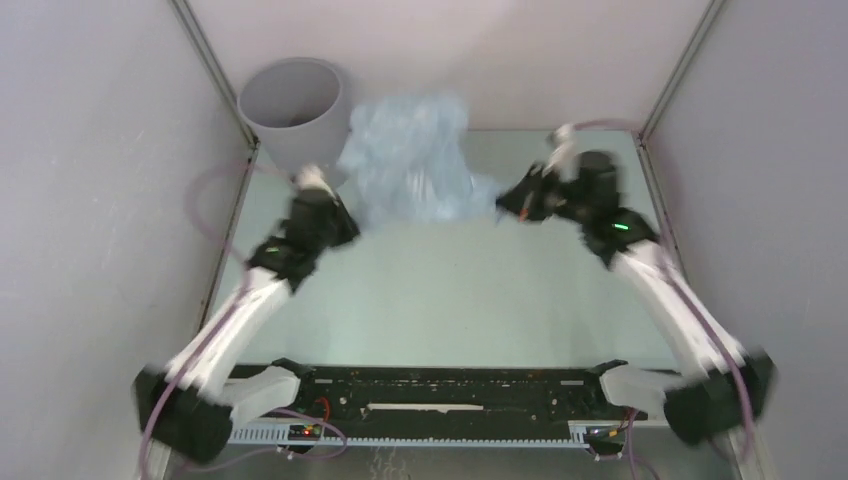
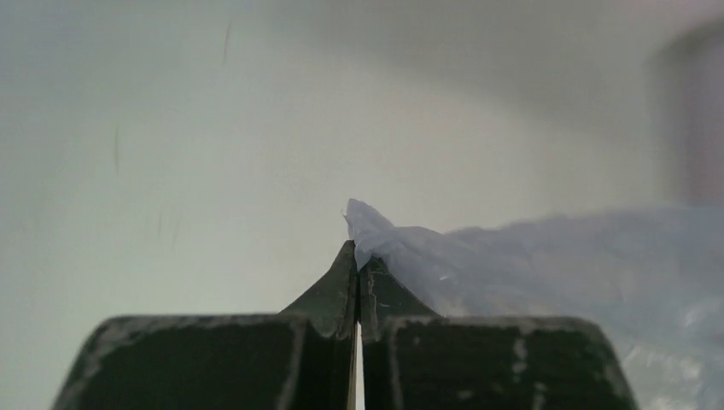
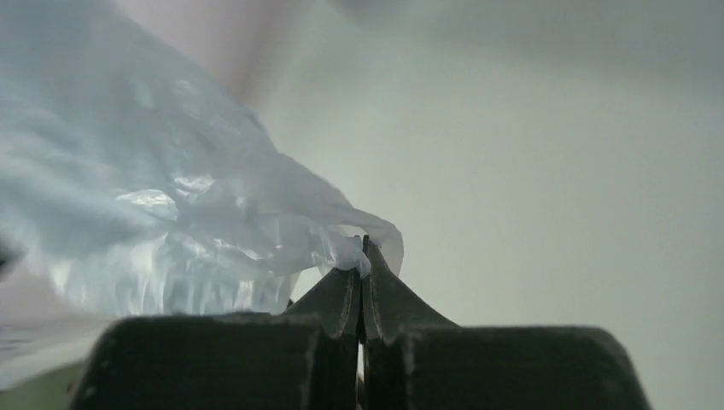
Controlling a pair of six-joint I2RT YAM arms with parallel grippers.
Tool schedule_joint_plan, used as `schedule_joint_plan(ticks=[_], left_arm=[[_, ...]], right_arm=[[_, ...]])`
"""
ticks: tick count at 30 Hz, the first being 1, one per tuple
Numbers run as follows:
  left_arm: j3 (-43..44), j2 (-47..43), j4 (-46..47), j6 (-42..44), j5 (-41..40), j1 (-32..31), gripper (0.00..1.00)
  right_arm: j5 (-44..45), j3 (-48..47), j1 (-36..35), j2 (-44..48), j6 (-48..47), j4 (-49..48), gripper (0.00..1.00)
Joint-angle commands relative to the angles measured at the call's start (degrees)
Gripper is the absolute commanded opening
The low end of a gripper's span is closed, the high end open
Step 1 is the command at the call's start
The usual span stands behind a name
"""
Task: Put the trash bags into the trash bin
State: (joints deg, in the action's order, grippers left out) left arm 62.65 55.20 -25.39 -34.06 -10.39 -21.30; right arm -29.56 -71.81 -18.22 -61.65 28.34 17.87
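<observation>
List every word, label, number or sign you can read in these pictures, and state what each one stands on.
No text can be read in any view.
trash bag: any print on the film is too blurred to read.
trash bin: plain, no label visible.
circuit boards at the arm bases: any marking is too small to read.

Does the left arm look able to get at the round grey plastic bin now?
Likely yes: the left gripper, shut on the pale blue film bag, is right beside the bin, nothing between.
</observation>
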Motion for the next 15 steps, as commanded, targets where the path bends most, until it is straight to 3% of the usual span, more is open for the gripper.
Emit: schedule_joint_plan(ticks=[1, 4, 7, 11, 15], left_arm=[[-24.3, 3.9, -8.7, -2.7, 11.3, -0.4, 0.0], [-30.2, -2.9, -9.0, -5.0, 15.2, -1.2, 0.0], [-27.6, -7.9, -8.5, -8.4, 17.4, -0.9, 0.0], [-1.9, -0.4, -9.7, -8.9, 19.6, -0.1, 0.0], [39.2, 18.1, -22.8, -6.0, 18.4, 1.3, 0.0]], right_arm=[[4.3, 21.0, -7.1, -12.8, -4.6, 15.9, 0.0], [4.2, 25.4, -11.0, -7.7, -1.6, 13.7, 0.0], [2.2, 22.3, -9.5, -5.6, 0.8, 12.7, 0.0], [-1.6, 1.4, -4.8, -10.8, -0.8, 20.1, 0.0], [-3.0, -38.9, -0.2, -22.3, -1.9, 37.3, 0.0]])
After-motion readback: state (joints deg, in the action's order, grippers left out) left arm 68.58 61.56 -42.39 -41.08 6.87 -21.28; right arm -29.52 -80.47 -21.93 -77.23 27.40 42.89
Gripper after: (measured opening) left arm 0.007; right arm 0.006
